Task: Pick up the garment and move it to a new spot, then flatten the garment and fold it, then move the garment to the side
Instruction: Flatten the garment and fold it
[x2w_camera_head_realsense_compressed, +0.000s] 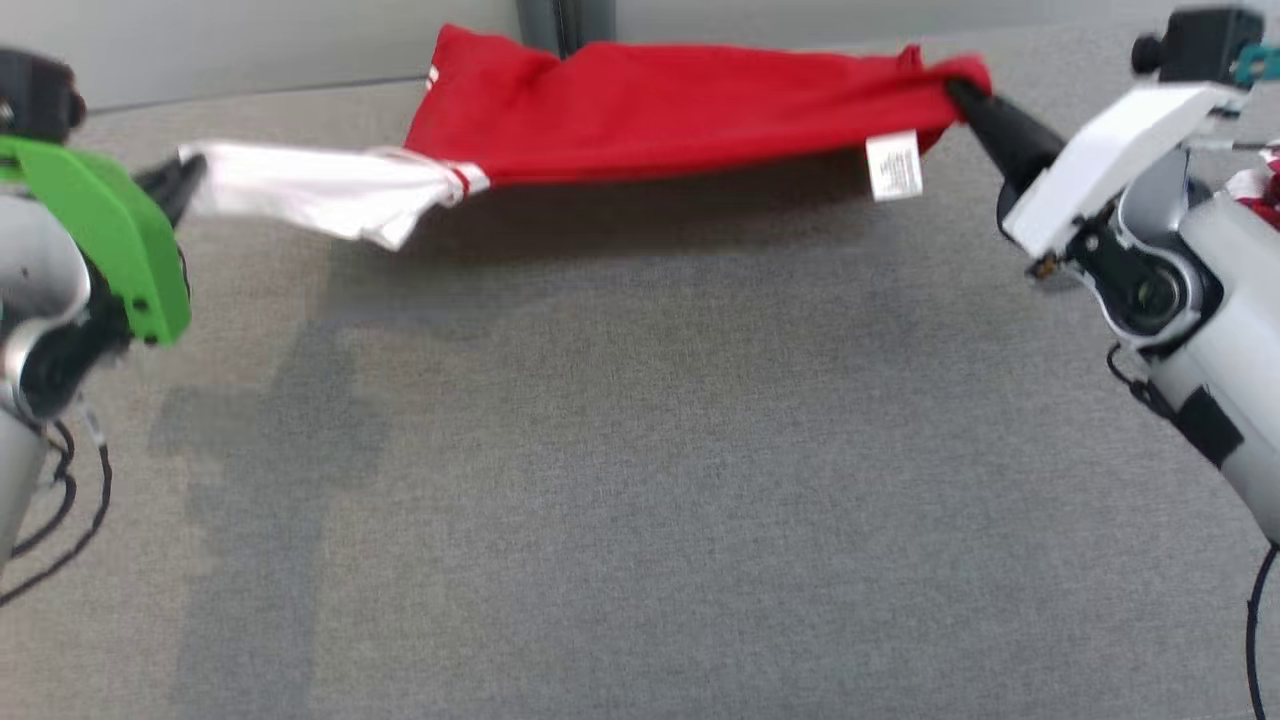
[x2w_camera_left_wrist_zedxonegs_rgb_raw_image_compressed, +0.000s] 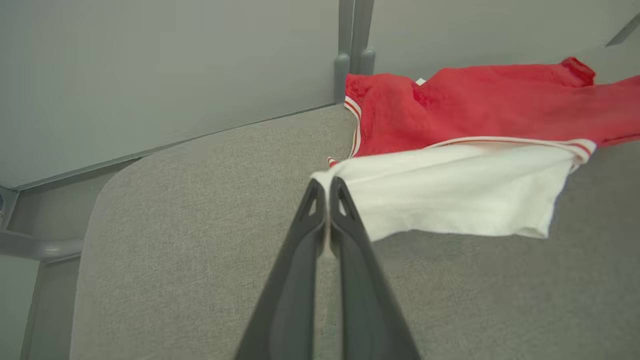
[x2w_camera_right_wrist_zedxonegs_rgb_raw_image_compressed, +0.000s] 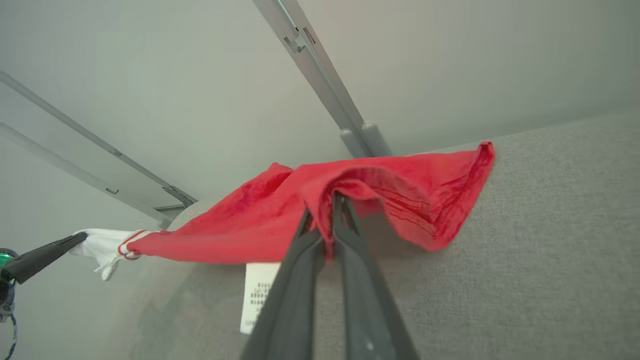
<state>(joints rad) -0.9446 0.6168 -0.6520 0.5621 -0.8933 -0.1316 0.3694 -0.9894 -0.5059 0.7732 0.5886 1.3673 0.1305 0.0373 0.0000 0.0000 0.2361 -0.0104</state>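
Because both grips are thin pinches at the cloth's very ends, I worry that pulling wider would slip the white sleeve from my left gripper or the red hem from my right gripper, dropping the garment in a heap. Both arms reach wide apart, fingers pointing inward and pressed together on cloth, stretching it along the worktop's far edge.

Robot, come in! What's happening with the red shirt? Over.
Left gripper shut on shirt's white sleeve. Right gripper shut on red hem. Shirt stretched between them. Nothing blocking.
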